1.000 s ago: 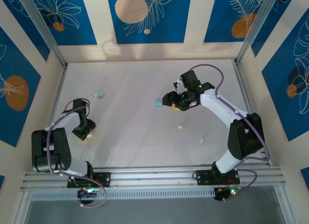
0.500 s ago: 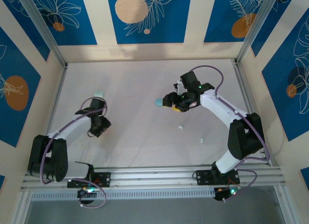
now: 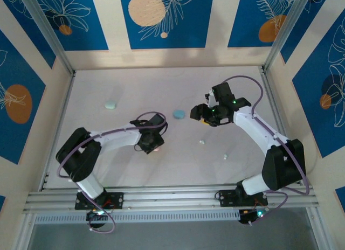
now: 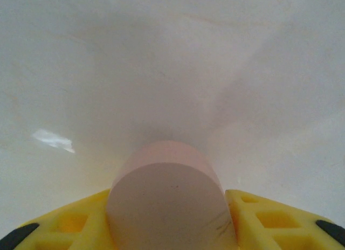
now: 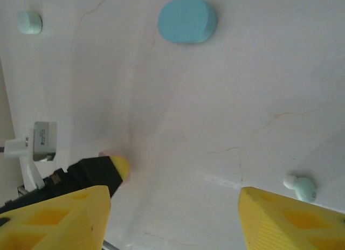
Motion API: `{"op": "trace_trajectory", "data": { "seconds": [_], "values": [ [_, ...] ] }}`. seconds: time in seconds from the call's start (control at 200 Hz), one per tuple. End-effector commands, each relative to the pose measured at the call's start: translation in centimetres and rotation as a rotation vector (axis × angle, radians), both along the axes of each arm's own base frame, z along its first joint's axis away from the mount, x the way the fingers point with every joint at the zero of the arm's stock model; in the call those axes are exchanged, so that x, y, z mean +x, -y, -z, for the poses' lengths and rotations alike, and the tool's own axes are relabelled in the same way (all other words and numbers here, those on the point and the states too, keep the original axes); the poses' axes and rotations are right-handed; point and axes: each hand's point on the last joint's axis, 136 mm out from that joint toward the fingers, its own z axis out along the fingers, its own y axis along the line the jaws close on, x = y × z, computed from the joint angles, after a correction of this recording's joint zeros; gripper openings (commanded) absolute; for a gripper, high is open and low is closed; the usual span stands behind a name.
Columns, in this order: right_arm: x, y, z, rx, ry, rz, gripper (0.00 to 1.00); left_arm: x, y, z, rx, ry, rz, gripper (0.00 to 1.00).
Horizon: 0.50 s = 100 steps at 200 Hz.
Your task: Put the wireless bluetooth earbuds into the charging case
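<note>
Right claw [image 3: 202, 113] gapes wide, holding nothing; the nearer earbud [image 3: 201, 142] lies on the bench [image 3: 135, 88] at its 6 o'clock, a second earbud [image 3: 225, 156] at 5; left claw [image 3: 152, 144], farther off, grips a pink case [image 4: 167, 191]; the right wrist view shows the earbud's long axis roughly 9-to-3, a mere speck from above.

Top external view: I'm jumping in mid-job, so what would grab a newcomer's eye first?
The left gripper is stretched to the middle of the white table, with a pink case wedged between its yellow fingers. Just beyond it lies a blue case, with the open right gripper beside it. A tiny earbud and a second earbud lie loose nearer the right arm's base.
</note>
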Motion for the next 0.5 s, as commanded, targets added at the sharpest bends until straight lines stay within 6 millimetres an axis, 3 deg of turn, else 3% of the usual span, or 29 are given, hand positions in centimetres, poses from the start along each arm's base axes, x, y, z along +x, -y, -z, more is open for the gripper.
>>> {"op": "trace_trajectory", "data": {
  "seconds": [0.0, 0.295, 0.495],
  "values": [
    [-0.5, 1.0, 0.1, -0.006, 0.004, 0.035, 0.64, -0.1, 1.5, -0.2, -0.003, -0.016, -0.050, 0.46],
    [-1.3, 1.4, 1.1, 0.001, -0.017, 0.051, 0.64, -1.0, 3.1, 1.6, -0.008, -0.082, -0.066, 0.48],
    [-1.5, 0.9, 1.5, 0.022, -0.022, 0.020, 0.64, -0.3, 3.3, 0.9, -0.002, -0.050, -0.056, 0.63]
  ]
}}
